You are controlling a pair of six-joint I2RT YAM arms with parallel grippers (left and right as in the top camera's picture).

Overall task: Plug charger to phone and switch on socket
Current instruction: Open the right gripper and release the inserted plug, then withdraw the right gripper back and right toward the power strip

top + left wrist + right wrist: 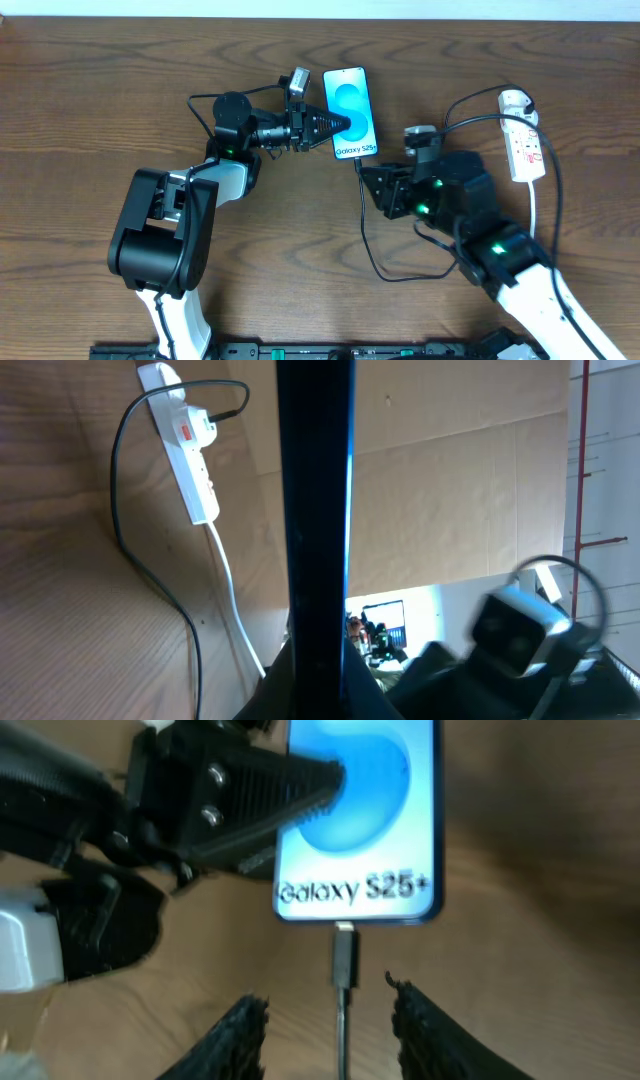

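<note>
Table (pixel 70 90) is dark wood grain. At left the L arm (pixel 160 230) stands w/ elbow bent, its forearm stretching rightward to the L gripper (pixel 338 125). That gripper is pinched on the left edge of the phone (pixel 352 95), w/ one finger (pixel 290 785) lying on top of the lit screen over the teal circle. In the L wrist view the phone shows edge-on as a dark vertical bar thru mid-frame. Phone is held up in the air above top-centre of the table, screen up, "Galaxy S25+" txt near its bottom edge. Charger (pixel 363 225) meets that edge: its plug tip (pixel 345 952) sits against the port, tho can't tell if it's fully seated. R gripper (pixel 328 1005) hovers just below the phone, fingers spread either side of the cable, not touching it. Cable drops from the phone, loops low, then climbs right & arcs over to the socket (pixel 526 140). Socket lies far right, well apart from the phone, w/ red marks on its face. White cord (pixel 533 210) trails from its lower end. Switch position is too small to tell.
</note>
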